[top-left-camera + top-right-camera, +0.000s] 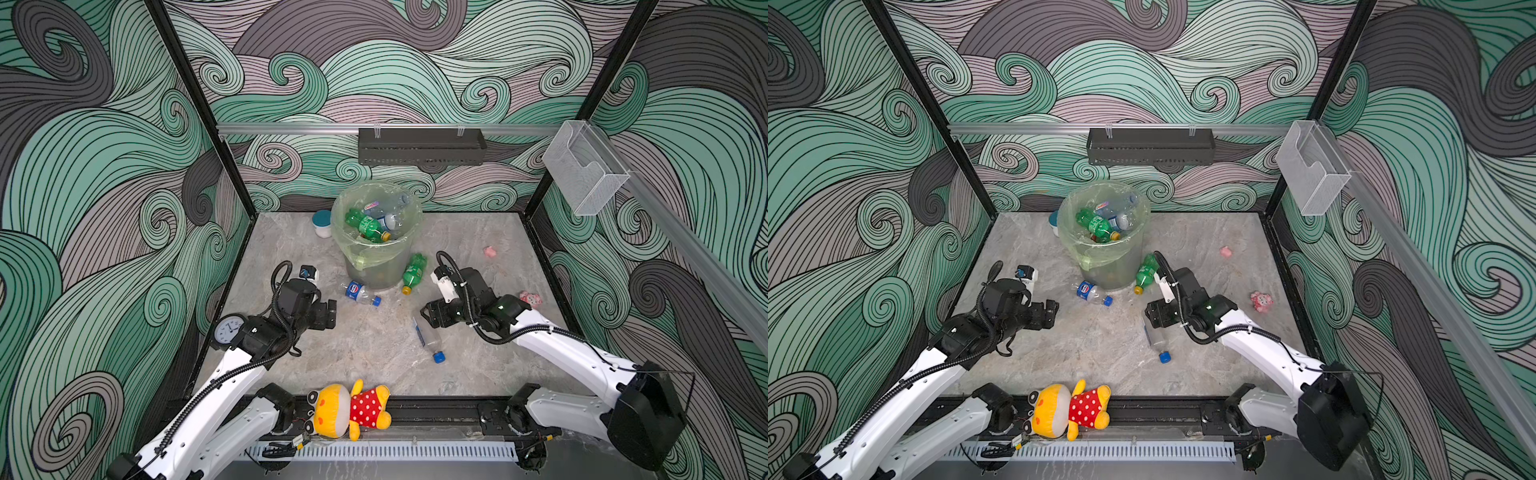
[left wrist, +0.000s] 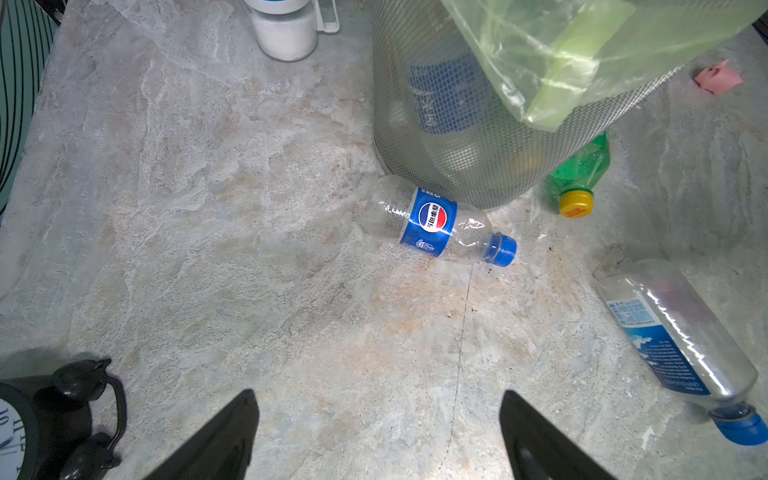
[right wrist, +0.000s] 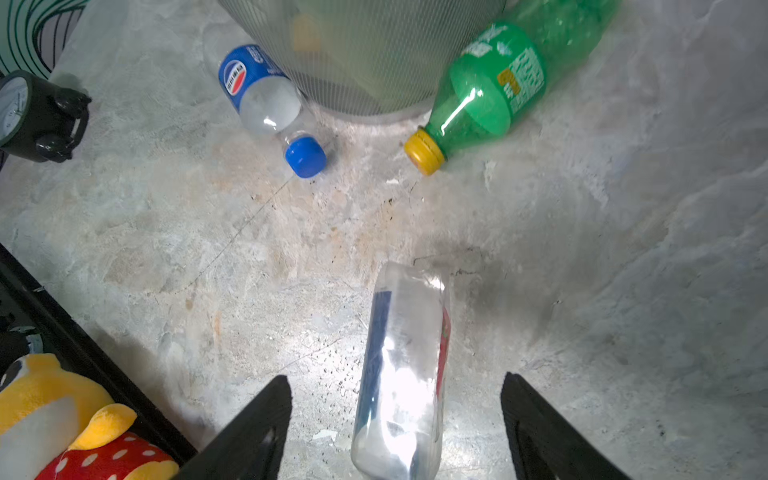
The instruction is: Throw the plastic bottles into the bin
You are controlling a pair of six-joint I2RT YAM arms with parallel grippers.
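The work surface is a grey marble-patterned tabletop [image 1: 365, 365], enclosed by walls printed with green and grey swirls.

Top views: I note the round grey translucent bin [image 1: 376, 276], lined with a pale yellow-green bag, standing at the far middle of the table. Several plastic bottles [image 1: 368, 224] lie inside it. Three are outside it in both top views. A clear plastic Pepsi bottle [image 1: 360, 293] with blue label and blue cap lies against the bin's base. A green plastic bottle [image 1: 414, 272] with a yellow cap lies at the base on the other side. A clear flat-sided bottle [image 1: 428, 338] with a blue cap lies nearer me, just beside the right gripper [image 1: 426, 313]. The left gripper [image 1: 330, 313] hangs over bare table, apart from the Pepsi bottle. A squat white jar [image 1: 323, 223] with a teal lid stands beside the bin. A black alarm clock [image 1: 228, 330] sits by the left arm, and a yellow plush toy [image 1: 353, 409] lies on the front rail.

Left wrist view: the left gripper [image 2: 377, 392] has its jaws wide apart with nothing between them. The Pepsi bottle lies ahead, touching the bin.

Right wrist view: the right gripper [image 3: 395, 376] has its jaws spread either side of the clear flat-sided bottle. The bottle is blurred, and neither finger visibly touches it.
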